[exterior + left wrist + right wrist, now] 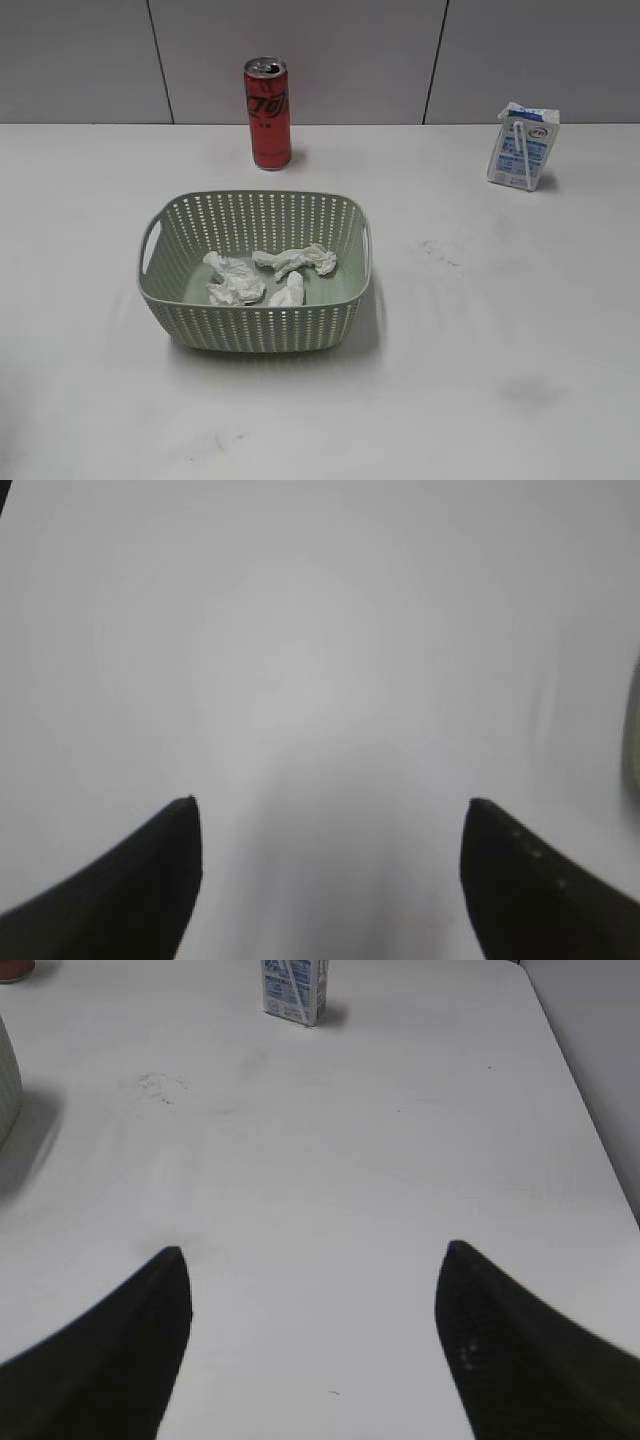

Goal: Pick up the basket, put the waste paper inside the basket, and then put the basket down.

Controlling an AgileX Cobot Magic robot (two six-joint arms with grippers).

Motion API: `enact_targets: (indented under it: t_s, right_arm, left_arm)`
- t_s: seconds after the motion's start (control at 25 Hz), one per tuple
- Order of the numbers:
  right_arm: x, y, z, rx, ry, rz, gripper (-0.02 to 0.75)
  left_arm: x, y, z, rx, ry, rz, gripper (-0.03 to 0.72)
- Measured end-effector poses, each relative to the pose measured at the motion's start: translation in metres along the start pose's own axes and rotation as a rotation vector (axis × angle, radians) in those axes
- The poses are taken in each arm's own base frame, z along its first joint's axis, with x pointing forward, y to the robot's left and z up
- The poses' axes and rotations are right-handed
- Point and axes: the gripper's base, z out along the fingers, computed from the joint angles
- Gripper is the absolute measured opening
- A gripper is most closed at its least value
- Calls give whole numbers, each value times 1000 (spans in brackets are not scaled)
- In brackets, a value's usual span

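The pale green basket (345, 222) stands on the white table in the exterior view, left of centre. Three crumpled white waste paper wads lie inside it: one at the left (234, 277), one in the middle (288, 292), one at the back right (297, 260). Neither arm shows in the exterior view. My left gripper (330, 805) is open and empty over bare table, with a sliver of the basket (634, 730) at the right edge. My right gripper (312, 1252) is open and empty over bare table, with the basket's side (8, 1080) at the left edge.
A red drink can (268, 112) stands behind the basket near the wall. A blue-and-white milk carton (523, 146) stands at the back right and also shows in the right wrist view (295, 988). The table's right edge (585, 1110) runs beside the right gripper.
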Motion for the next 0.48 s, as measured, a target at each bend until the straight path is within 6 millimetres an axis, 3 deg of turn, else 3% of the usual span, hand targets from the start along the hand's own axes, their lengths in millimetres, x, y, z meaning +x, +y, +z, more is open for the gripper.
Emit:
enact_targets:
  t_s: [0.24,0.48]
  right_arm:
    - [0,0,0,0,0,0,573]
    - [0,0,0,0,-1,0,573]
  left_arm:
    - [67,-5,-22,-2,-72,7,596]
    - [124,-8,-19,-1,-81,12,593]
